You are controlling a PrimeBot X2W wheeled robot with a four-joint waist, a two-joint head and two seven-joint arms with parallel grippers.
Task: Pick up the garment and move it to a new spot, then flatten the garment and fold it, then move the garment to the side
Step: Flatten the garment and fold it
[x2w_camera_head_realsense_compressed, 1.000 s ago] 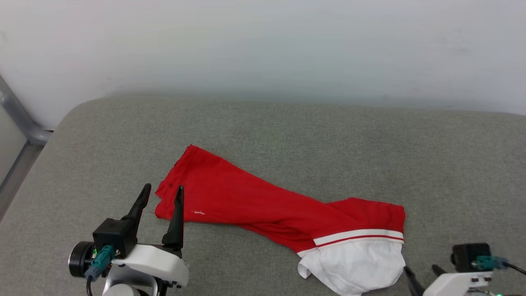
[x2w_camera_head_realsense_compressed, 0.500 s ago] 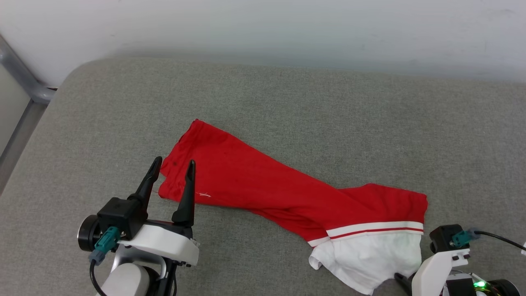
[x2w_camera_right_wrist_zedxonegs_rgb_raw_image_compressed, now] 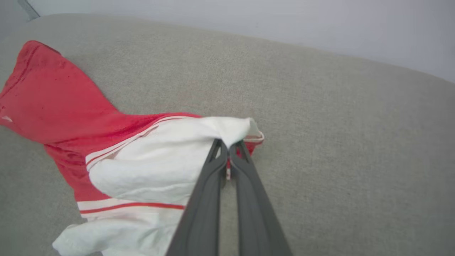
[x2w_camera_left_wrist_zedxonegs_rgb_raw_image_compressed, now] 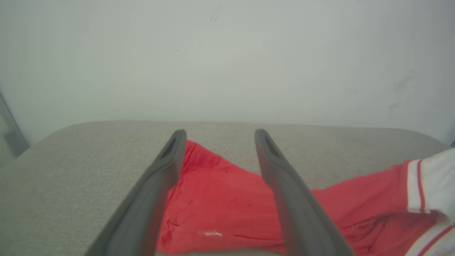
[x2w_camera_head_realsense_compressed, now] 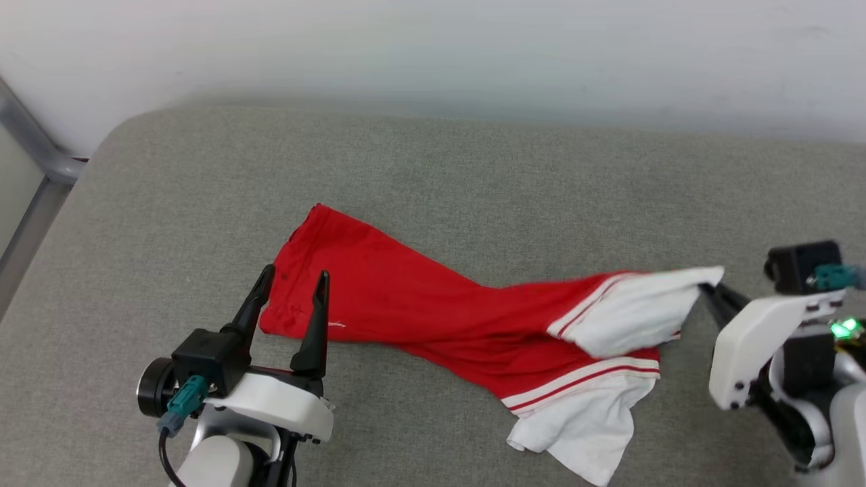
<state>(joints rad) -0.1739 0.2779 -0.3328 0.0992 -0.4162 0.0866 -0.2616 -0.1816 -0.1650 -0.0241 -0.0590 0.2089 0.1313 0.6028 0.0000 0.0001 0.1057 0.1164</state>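
- The garment (x2w_camera_head_realsense_compressed: 419,304), a soft red fabric piece with white cuff panels and thin red-and-white stripe trim, lies slantwise across the grey woven cushion (x2w_camera_head_realsense_compressed: 473,162). Its red end is toward the robot's left and its white ends toward the right.
- The right gripper (x2w_camera_right_wrist_zedxonegs_rgb_raw_image_compressed: 227,146) has its two long dark fingers pressed together on a corner of the upper white cuff panel (x2w_camera_head_realsense_compressed: 629,308). That corner stands clear of the cushion, while the lower white cuff panel (x2w_camera_head_realsense_compressed: 582,426) lies flat.
- The left gripper (x2w_camera_head_realsense_compressed: 295,272) has its fingers spread wide and holds nothing. It is poised over the red end, near the tiny white logo (x2w_camera_head_realsense_compressed: 336,325). The fingertips do not touch the cloth.
- Risk 1: the pinch takes only a thin edge of cloth. The weight of the whole garment on a lift, or friction against the woven cushion on a drag, could pull the corner free.
- Risk 2: carried from a single corner, the garment would probably hang, twist and bunch, which would make flattening harder.
- Risk 3: if the left fingers are lowered, the red end could snag between them as the cloth is drawn rightward.
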